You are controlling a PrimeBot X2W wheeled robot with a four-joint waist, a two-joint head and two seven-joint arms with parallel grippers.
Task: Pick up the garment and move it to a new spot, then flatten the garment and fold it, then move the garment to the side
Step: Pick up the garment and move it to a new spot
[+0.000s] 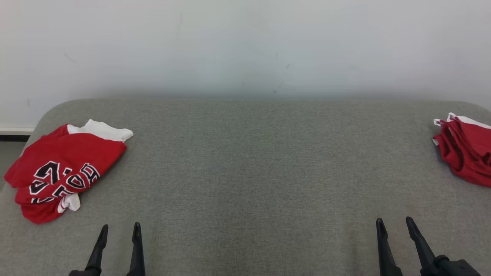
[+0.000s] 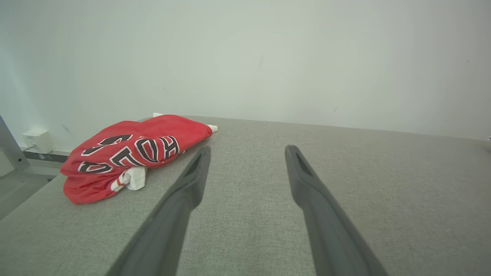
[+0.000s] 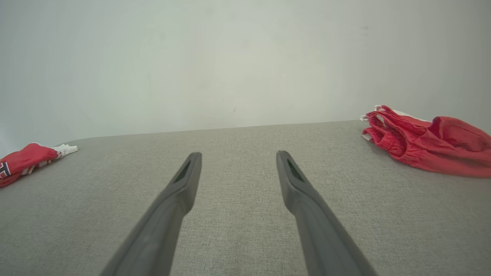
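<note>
Left gripper (image 1: 120, 226): positioned at the near edge of the grey fabric-covered bench (image 1: 249, 161), toward the near-left corner. Fingers spread wide, nothing between them.

Right gripper (image 1: 394, 219): at the near edge, toward the near-right corner. Fingers spread wide, nothing held.

Crumpled red jersey (image 1: 65, 168), black-and-white lettering: lies farther back, at the left edge.

Crumpled red garment (image 1: 466, 153): lies at the right edge, well apart from both grippers.

Pale wall (image 1: 245, 46): behind the far edge.

Coarse matt grey cloth covers the table (image 1: 249, 172); the lettered red garment (image 1: 61, 168) is smooth cloth.
</note>
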